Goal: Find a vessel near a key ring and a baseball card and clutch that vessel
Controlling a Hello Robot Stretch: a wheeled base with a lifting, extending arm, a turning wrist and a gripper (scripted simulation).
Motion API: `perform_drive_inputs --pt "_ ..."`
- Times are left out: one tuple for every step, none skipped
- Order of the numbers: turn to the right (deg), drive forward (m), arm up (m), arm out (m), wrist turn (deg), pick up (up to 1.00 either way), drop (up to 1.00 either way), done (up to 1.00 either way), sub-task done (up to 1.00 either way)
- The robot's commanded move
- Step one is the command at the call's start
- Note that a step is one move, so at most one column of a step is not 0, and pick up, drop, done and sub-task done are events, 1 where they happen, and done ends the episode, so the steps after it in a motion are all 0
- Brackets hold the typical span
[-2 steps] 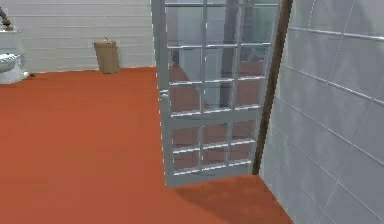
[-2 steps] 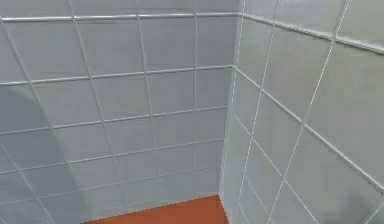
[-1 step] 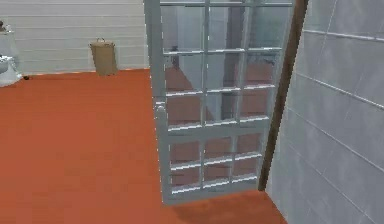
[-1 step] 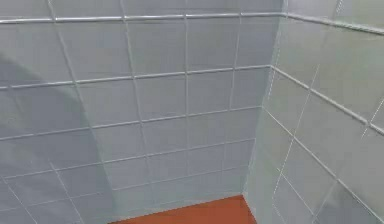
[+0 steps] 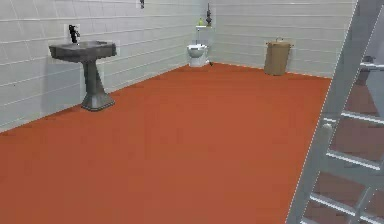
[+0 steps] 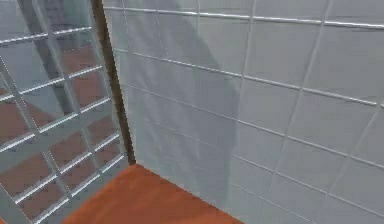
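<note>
Red floor [image 5: 180, 140] runs to a sink [image 5: 83, 50], toilet [image 5: 198, 52] and tan bin [image 5: 278, 56]. Where the vessel stands I cannot tell, nor the hand's state. A vessel is likely stiff, smooth and breakable, so grip its side.

The floor [image 5: 200, 140] was a plain rust-orange; the pedestal sink [image 5: 85, 52] was dark grey with a black tap [image 5: 73, 33]; beyond the sink the toilet [image 5: 198, 52] was white and the bin [image 5: 278, 56] tan; the walls [image 5: 260, 25] bore pale grey-white tiles in a grid.
</note>
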Motion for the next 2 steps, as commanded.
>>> perform_drive_inputs --pt "0.0 1.00 0.00 0.00 0.0 0.00 0.00 0.00 0.00" --pt "0.0 0.15 0.00 0.00 0.0 0.00 0.00 0.00 0.00"
